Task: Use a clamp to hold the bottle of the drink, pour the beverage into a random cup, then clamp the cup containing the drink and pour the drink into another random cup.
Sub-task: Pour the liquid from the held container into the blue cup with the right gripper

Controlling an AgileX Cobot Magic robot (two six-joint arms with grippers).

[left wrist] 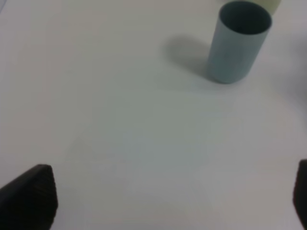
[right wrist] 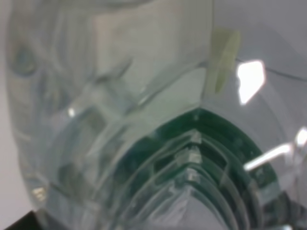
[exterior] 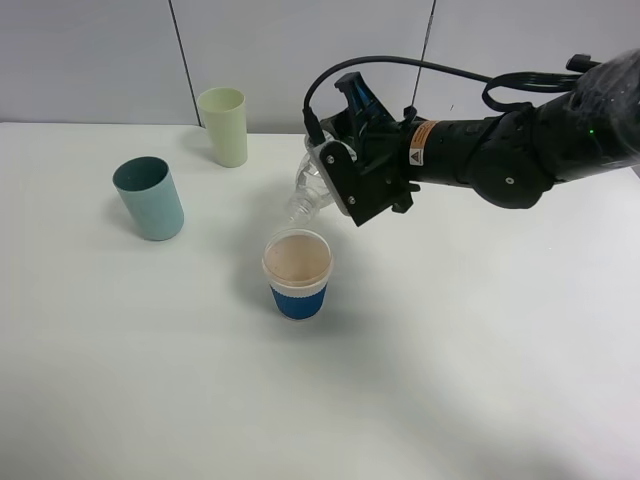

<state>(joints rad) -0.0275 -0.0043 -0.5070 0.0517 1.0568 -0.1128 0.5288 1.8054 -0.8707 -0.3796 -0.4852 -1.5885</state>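
Left gripper (left wrist: 165, 199) is seen only in its wrist view, jaws spread wide with nothing held, above the white table (exterior: 120, 380). Teal cup (exterior: 148, 198) is stood upright at the left, with the pale green cup (exterior: 223, 126) behind it to the right. Blue cup (exterior: 297, 272) is set near the middle and is brownish inside. Clear bottle (exterior: 303, 192) is tilted just above it, long axis slanted, mouth pointed down-left at the cup, base raised. It is clamped around its body by the right gripper (exterior: 335, 180).
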